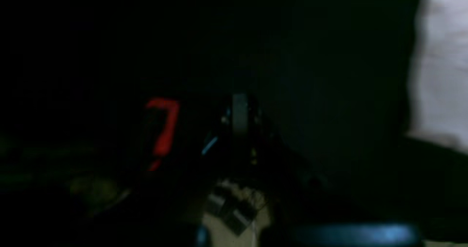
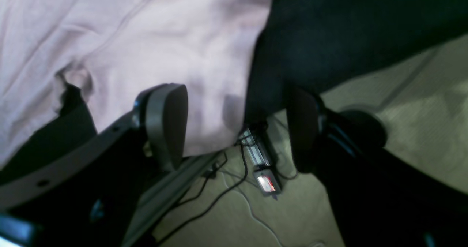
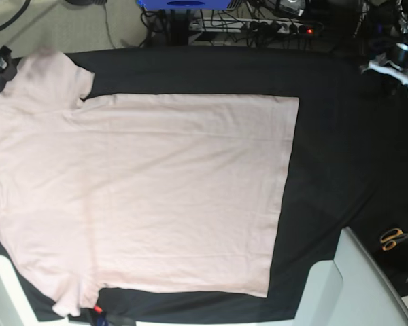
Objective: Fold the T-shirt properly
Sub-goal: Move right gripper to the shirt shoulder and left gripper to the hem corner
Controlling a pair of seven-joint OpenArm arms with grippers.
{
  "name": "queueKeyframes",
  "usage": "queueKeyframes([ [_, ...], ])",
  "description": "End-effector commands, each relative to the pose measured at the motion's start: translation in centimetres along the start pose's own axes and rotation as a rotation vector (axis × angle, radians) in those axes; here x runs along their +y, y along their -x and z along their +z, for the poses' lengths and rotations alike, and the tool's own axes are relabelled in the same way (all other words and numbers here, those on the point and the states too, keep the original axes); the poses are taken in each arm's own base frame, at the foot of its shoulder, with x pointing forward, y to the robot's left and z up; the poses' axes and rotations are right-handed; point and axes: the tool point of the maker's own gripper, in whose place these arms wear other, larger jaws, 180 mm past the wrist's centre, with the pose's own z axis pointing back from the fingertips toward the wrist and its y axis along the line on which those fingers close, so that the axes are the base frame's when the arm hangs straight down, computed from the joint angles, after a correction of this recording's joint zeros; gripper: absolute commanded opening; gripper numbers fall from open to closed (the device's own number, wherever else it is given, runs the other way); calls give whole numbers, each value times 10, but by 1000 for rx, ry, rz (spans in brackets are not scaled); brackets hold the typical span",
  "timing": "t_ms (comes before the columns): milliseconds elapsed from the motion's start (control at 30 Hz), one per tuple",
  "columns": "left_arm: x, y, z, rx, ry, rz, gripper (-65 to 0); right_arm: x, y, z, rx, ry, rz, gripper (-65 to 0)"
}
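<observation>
The T-shirt (image 3: 143,193) lies spread flat on the black cloth (image 3: 340,149). The right gripper (image 2: 234,126) gapes wide above its edge, holding nothing. The left gripper is fully closed.

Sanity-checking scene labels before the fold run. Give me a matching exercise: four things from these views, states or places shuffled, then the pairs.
Things:
1. pale pink cotton T-shirt
2. black cloth
3. orange-handled scissors
4. right claw

States or places:
A. open, nothing between its pads
B. spread flat, not yet folded
C. near the base view's right edge, off the cloth
D. lying beneath the shirt

Pairs: 1-B, 2-D, 3-C, 4-A
</observation>
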Motion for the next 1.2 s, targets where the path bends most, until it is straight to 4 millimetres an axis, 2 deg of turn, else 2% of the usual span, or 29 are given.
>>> queueKeyframes([
  [0, 0, -14, 0, -46, 9, -8, -650, -2, -15, 3, -43, -7, 12, -246],
  [267, 5, -4, -2, -20, -4, 7, -650, 25, -6, -26, -13, -84, 36, -251],
  [400, 7, -4, -1, -19, -10, 7, -650, 23, 3, -32, 10, -93, -3, -252],
  [533, 6, -2, -2, -12, -6, 6, -650, 21, 4, -30, 7, -86, -3, -252],
  [600, 7, 1, -2, -3, -6, 5, -650, 15, -5, -23, -1, -68, 28, -252],
  [767, 12, 21, -3, 83, -18, 17, -650, 11, -15, -6, -28, -37, 89, -252],
  [833, 12, 23, -3, 92, -18, 17, -650, 6, -16, -3, -39, -26, 74, -252],
  [1167, 13, 25, -3, 99, -18, 16, -650, 2, 1, -16, 3, -43, 9, -252],
])
